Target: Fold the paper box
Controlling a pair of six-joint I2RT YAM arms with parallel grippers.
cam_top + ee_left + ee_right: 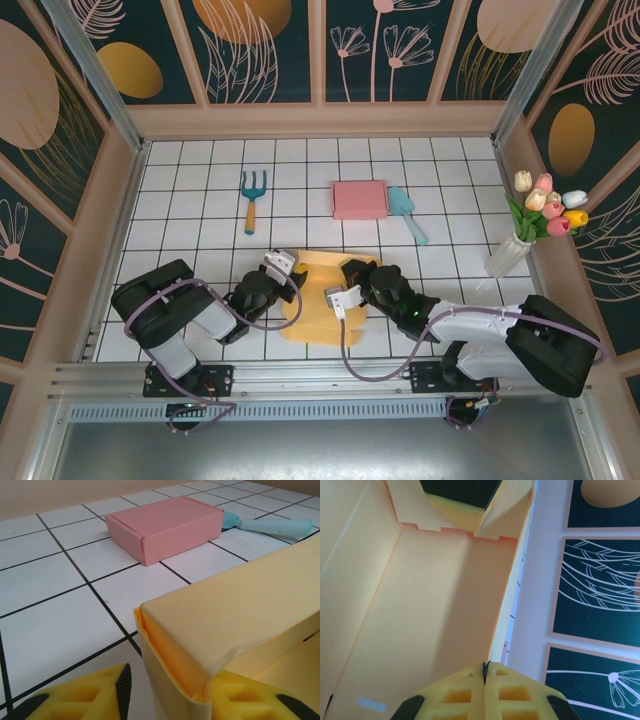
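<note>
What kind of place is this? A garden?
Not a real garden; probably a robot practice booth: robot arms bolted at a white gridded table, painted flower panels for walls, and props like a garden fork and tulips.

A pink box [359, 199] [165, 527] is lying closed and flat toward the far edge of the white tiled worktop [190, 170], right of centre. A teal trowel [407, 213] [270, 526] is lying just beside its right side. A small garden fork [252, 198] with an orange handle is lying well to the left. A vase [508, 256] is standing by the right edge, holding tulips [548, 203].
</note>
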